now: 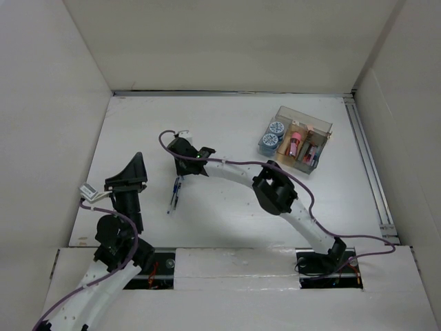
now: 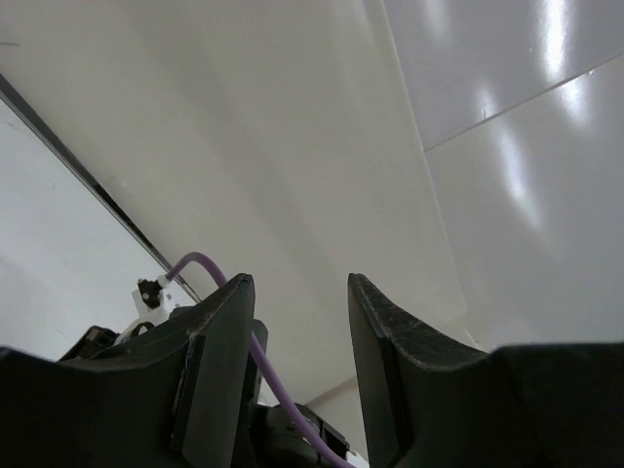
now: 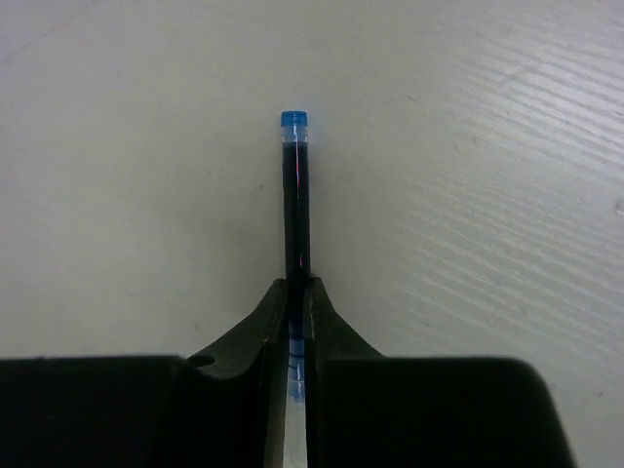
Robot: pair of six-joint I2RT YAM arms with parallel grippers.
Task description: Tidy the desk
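The white desk [image 1: 227,117] holds a clear organizer box [image 1: 298,140] at its back right. My right gripper [image 1: 177,185] reaches across to the left of centre, pointing down at the desk [image 3: 487,146]. In the right wrist view this gripper [image 3: 296,285] is shut on a slim dark pen [image 3: 295,195] with a blue cap end, and the pen sticks out ahead of the fingertips just over the surface. The same pen [image 1: 173,198] shows as a thin blue line in the top view. My left gripper [image 1: 132,171] is raised at the near left, and in its wrist view it [image 2: 300,283] is open and empty, aimed at the walls.
The organizer box holds two blue round items [image 1: 272,135] and pink and red items [image 1: 296,143]. A silvery strip [image 1: 368,165] runs along the desk's right edge. Pale upright walls [image 1: 41,124] enclose the desk on the left, back and right. A purple cable [image 1: 238,164] trails along the right arm.
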